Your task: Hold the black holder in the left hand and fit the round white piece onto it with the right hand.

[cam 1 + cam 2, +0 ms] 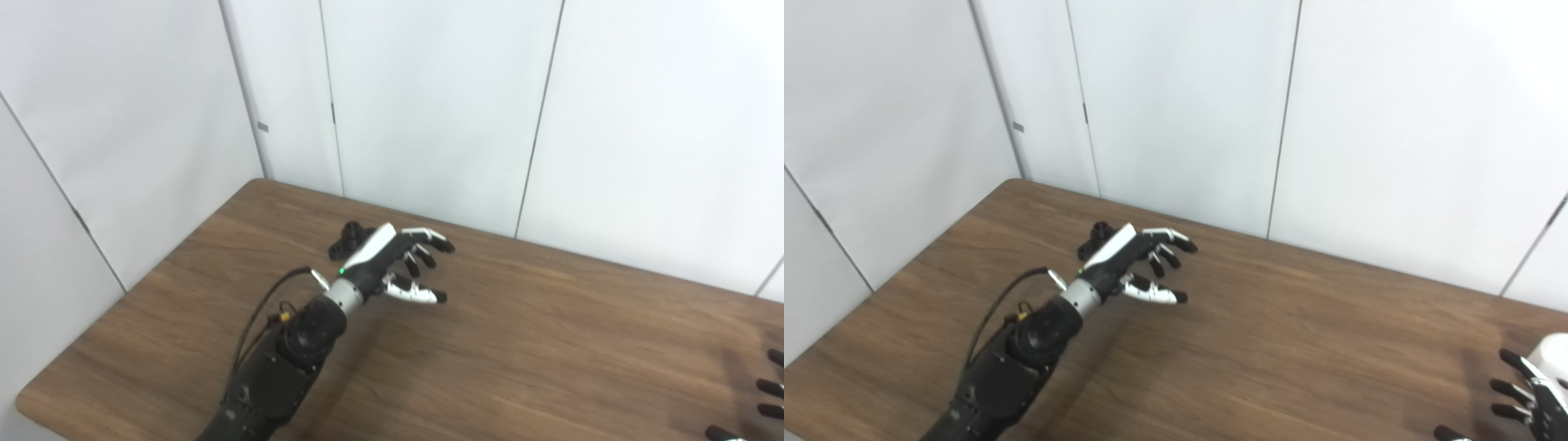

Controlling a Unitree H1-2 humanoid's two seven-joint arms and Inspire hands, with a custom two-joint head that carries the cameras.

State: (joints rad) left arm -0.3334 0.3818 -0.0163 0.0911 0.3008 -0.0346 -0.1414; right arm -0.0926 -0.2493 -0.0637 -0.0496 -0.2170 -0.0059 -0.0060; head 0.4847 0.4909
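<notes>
Both views show the left hand [392,263] raised over the table [551,343], fingers spread, holding nothing; the black holder [350,239] lies just behind it. Only the right eye view shows the right hand [1534,392] beyond its fingertips, fingers apart and empty.

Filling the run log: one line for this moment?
left hand: open, beside black holder | right hand: open, waiting | white piece: partly seen, by right hand
</notes>
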